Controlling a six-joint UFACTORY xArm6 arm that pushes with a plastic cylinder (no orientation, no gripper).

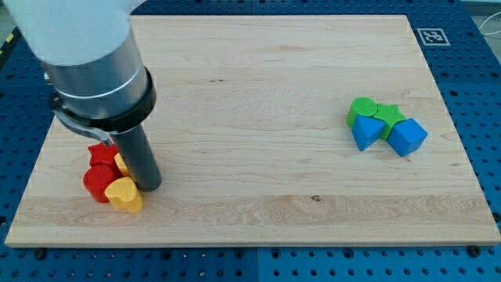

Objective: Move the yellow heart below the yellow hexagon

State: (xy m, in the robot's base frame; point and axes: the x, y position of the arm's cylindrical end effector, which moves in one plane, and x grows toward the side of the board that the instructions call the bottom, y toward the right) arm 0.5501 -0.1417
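The yellow heart (124, 195) lies near the board's bottom left corner. The yellow hexagon (120, 164) is just above it, mostly hidden behind the rod. My tip (149, 186) rests on the board right beside the heart, on its upper right, and touches or nearly touches it. A red block (99, 182) sits against the heart's left side, and another red block (99, 153) lies above that, partly hidden by the arm.
At the view's right a cluster holds a green block (362, 107), another green block (390, 114), a blue triangle-like block (364, 133) and a blue block (407, 137). The wooden board (258, 94) lies on a blue pegboard table. A fiducial marker (431, 35) marks the top right corner.
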